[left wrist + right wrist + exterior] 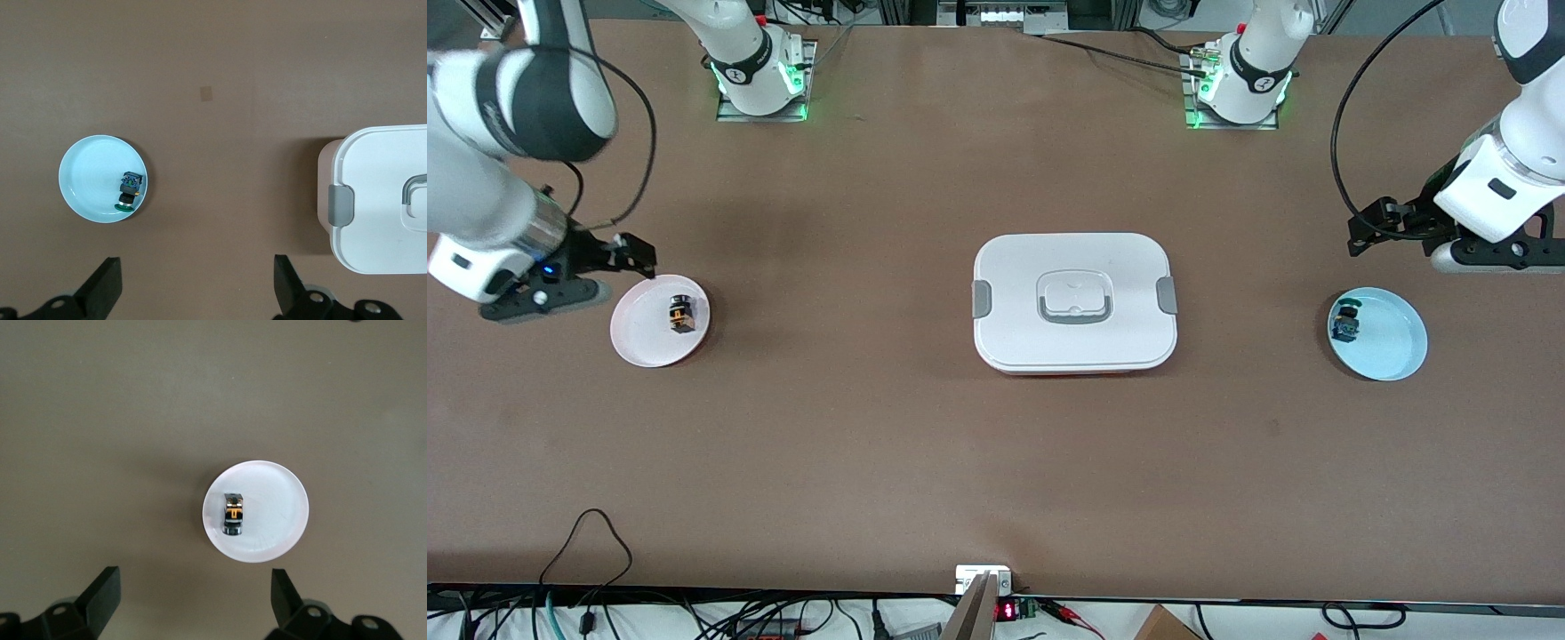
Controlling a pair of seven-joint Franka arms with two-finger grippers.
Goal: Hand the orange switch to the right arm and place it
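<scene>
The orange switch [682, 316] lies on a pink plate [640, 342] toward the right arm's end of the table. In the right wrist view the switch [233, 514] rests alone on that plate [280, 527], with nothing touching it. My right gripper [640, 256] hangs open over the table just off the plate's rim, and nothing is between its fingers [195, 583]. My left gripper [1369, 229] hangs open and empty over the table beside a light blue plate [1392, 342]; its fingers [197, 267] hold nothing.
The light blue plate [83, 180] holds a small blue-and-green part [1345, 324], also seen from the left wrist [129, 190]. A white lidded container [1075, 302] with grey clasps stands mid-table, its corner in the left wrist view [380, 200]. Cables run along the table's near edge.
</scene>
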